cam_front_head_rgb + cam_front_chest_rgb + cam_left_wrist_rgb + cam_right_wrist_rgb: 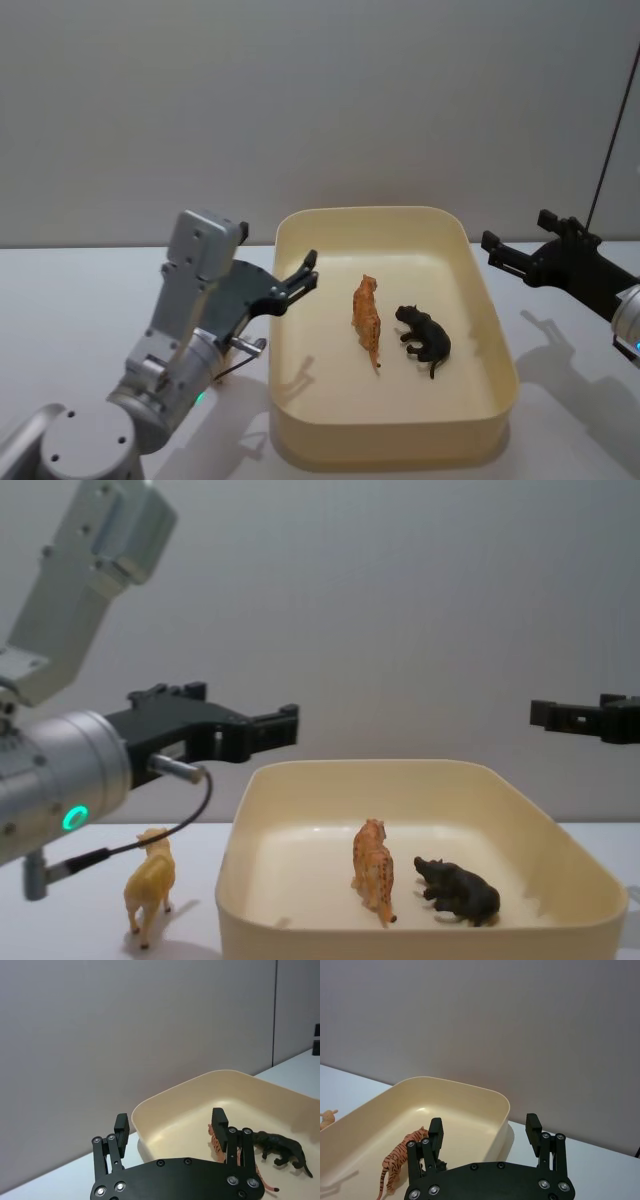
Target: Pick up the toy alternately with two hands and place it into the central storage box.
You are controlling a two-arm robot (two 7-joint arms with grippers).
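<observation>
The cream-yellow storage box (487, 300) sits mid-table. Inside it are an orange tiger toy (367, 316) and a black animal toy (424, 338). A tan toy animal (150, 883) stands on the table outside the box's left wall, below my left arm. My left gripper (308, 270) hovers open and empty above the box's left rim; the left wrist view shows its fingers (122, 1127) spread wide. My right gripper (510, 240) hangs open and empty just beyond the box's right rim, raised off the table, with its fingers (533, 1128) well apart.
The white table (70, 300) reaches out on both sides of the box and ends at a plain grey wall (320, 100). A thin dark cable (608, 150) runs down at the far right. A green ring light (73, 817) glows on the left arm.
</observation>
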